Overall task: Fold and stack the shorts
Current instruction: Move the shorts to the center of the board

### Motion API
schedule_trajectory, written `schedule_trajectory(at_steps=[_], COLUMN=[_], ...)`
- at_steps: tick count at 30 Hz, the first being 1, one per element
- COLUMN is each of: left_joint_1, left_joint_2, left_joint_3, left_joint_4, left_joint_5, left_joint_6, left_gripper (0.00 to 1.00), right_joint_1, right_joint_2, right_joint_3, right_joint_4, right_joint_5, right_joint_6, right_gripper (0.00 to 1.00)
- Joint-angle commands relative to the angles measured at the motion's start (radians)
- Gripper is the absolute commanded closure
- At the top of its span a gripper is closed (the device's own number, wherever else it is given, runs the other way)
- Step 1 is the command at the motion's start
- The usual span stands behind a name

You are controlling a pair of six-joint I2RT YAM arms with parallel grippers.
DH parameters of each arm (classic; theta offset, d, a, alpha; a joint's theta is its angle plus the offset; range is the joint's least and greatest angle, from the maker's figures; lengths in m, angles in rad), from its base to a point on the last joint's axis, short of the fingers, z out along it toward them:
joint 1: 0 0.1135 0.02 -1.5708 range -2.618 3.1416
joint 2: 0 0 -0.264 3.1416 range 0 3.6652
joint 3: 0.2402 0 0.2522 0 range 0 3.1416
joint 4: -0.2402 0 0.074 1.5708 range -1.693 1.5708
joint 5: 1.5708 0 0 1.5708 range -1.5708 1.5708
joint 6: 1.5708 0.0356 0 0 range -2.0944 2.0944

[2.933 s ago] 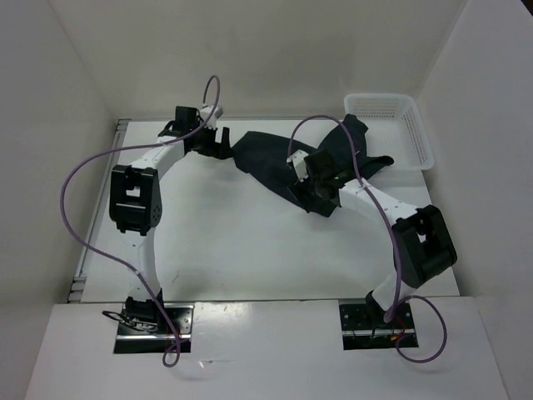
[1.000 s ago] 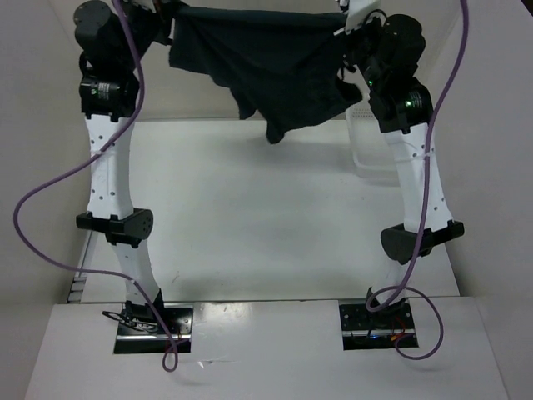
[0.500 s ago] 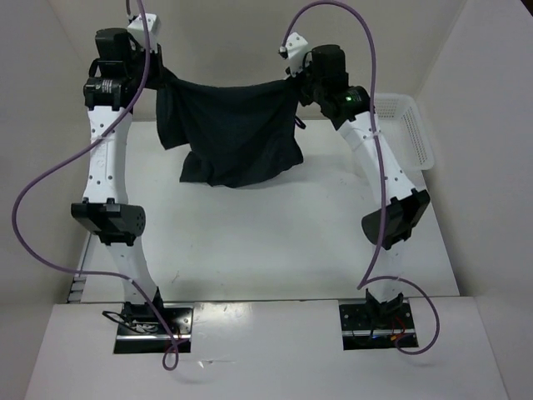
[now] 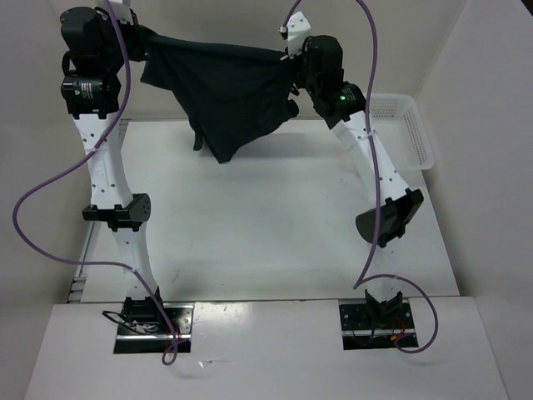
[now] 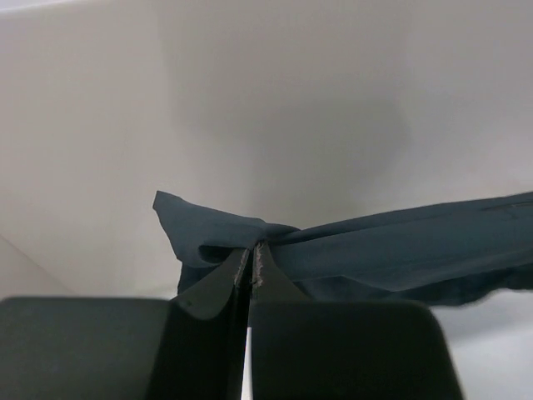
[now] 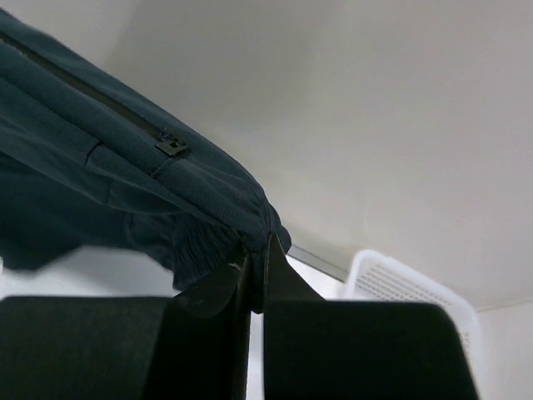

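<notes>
Lifted higher than a moment ago, plain black cloth shorts [image 4: 225, 92] hang lopsided. The left tool [image 5: 251, 250] and right tool [image 6: 256, 247] are clenched on thin edges, so the cloth might slip out.

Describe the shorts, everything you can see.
The shorts are dark, soft cloth, hanging in the air. The left gripper is shut on one bunched corner, the right gripper on the gathered elastic waistband at the other. The top edge is stretched nearly taut between them; the rest droops in folds to a point, seemingly clear of the table. A seam with what looks like a zip pull shows near the right grip.
</notes>
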Motion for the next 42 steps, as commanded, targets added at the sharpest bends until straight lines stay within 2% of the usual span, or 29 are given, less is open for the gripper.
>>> schedule_trajectory(at_steps=[1,5,7,9,10,11,12,15,16,18,19,22,23,26,27,29,30,31,32,34,35,36,37,42], left_joint_1=[0.004,0.004,-0.005,-0.005,-0.005,-0.005,-0.005,-0.063,-0.087,-0.152,-0.152,-0.152,-0.152,-0.173,-0.174,-0.209,-0.209,-0.223,-0.223,-0.223,-0.223,-0.214,-0.195,-0.076], left_joint_2=[-0.025,0.007,0.022,0.014,-0.047,-0.086,-0.13,-0.426,-0.591,-0.701,-0.701,-0.701,-0.714,-0.737,-0.737,-0.737,-0.737,-0.746,-0.746,-0.758,-0.772,-0.784,-0.784,-0.703], left_joint_3=[0.022,0.022,0.022,-0.094,-0.195,-0.436,-0.577,-1.101,-1.437,-1.637,-1.717,-1.832,-1.921,-2.018,-2.058,-2.083,-2.094,-2.094,-2.094,-2.08,-2.08,-2.065,-2.054,-2.034], left_joint_4=[-0.114,-0.349,-0.453,-0.502,-0.502,-0.492,-0.467,-0.163,0.022,0.131,0.131,0.131,0.131,0.142,0.131,0.089,0.066,0.043,-0.015,-0.079,-0.124,-0.134,-0.116,0.108], left_joint_5=[0.037,0.131,0.198,0.18,0.211,0.231,0.252,0.266,0.214,0.173,0.173,0.173,0.163,0.163,0.163,0.175,0.188,0.202,0.24,0.281,0.294,0.304,0.304,0.13], left_joint_6=[0.007,0.007,0.007,0.007,0.007,0.007,0.007,0.007,0.007,0.007,0.007,0.007,0.007,0.007,0.007,0.007,0.007,0.007,0.007,0.007,0.007,0.007,0.007,0.007], left_gripper=[1.0,1.0,1.0,1.0,1.0,1.0,1.0,1.0,1.0,1.0,1.0,1.0,1.0,1.0,0.97,0.81,0.69,0.52,0.49,0.43,0.42,0.4,0.4,0.4], right_joint_1=[-0.001,0.08,0.126,0.14,0.151,0.151,0.164,0.177,0.186,0.186,0.186,0.197,0.206,0.206,0.206,0.206,0.206,0.206,0.206,0.206,0.206,0.206,0.206,0.206], right_joint_2=[-0.128,-0.242,-0.289,-0.357,-0.397,-0.417,-0.437,-0.504,-0.516,-0.552,-0.561,-0.593,-0.604,-0.628,-0.638,-0.673,-0.685,-0.697,-0.725,-0.759,-0.798,-0.822,-0.848,-1.018], right_joint_3=[-0.084,-0.505,-0.703,-0.859,-0.912,-0.967,-1.08,-1.251,-1.283,-1.364,-1.385,-1.468,-1.5,-1.558,-1.576,-1.641,-1.661,-1.693,-1.705,-1.735,-1.735,-1.759,-1.768,-1.755], right_joint_4=[-0.02,-0.062,-0.062,-0.062,-0.074,-0.074,-0.055,-0.03,-0.03,-0.03,-0.03,-0.01,-0.01,-0.022,-0.022,-0.022,-0.022,-0.022,-0.022,-0.031,-0.066,-0.076,-0.076,-0.113], right_joint_5=[0.049,0.079,0.111,0.101,0.101,0.101,0.126,0.136,0.125,0.116,0.116,0.107,0.096,0.073,0.073,0.073,0.073,0.073,0.064,0.036,0.021,0.012,0.0,-0.074], right_joint_6=[-0.094,-0.325,-0.372,-0.393,-0.402,-0.427,-0.439,-0.449,-0.449,-0.439,-0.439,-0.43,-0.419,-0.419,-0.429,-0.455,-0.465,-0.481,-0.481,-0.505,-0.517,-0.54,-0.541,-0.521], right_gripper=[1.0,1.0,1.0,1.0,1.0,1.0,1.0,1.0,1.0,1.0,1.0,1.0,1.0,1.0,1.0,1.0,0.99,0.96,0.92,0.78,0.65,0.59,0.56,0.54])
